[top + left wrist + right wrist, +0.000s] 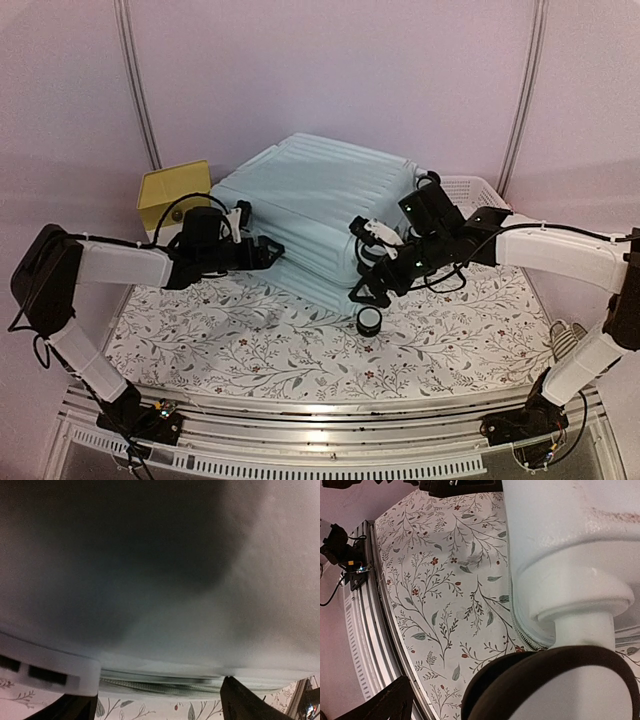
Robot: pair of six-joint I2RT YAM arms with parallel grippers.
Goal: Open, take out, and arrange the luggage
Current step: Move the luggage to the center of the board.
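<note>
The luggage (320, 190), a big pale mint ribbed hard shell, lies tilted at the back middle of the table. My left gripper (272, 253) is pressed to its left front side. In the left wrist view the shell (160, 580) fills the frame, and my open gripper (160, 702) has the zipper seam (165, 687) between its dark fingertips (245, 705). My right gripper (372, 285) is open at the case's front right corner, just above a black-and-white caster wheel (368, 322). That wheel (545, 690) looms in the right wrist view and hides one finger; the other finger (392, 702) shows at lower left.
A yellow-topped box (172, 190) stands left of the case, and a white lattice basket (470, 190) is behind its right corner. A floral cloth (250, 340) covers the table, with a metal rail (320, 425) along the near edge. Pale curtain walls close in the back.
</note>
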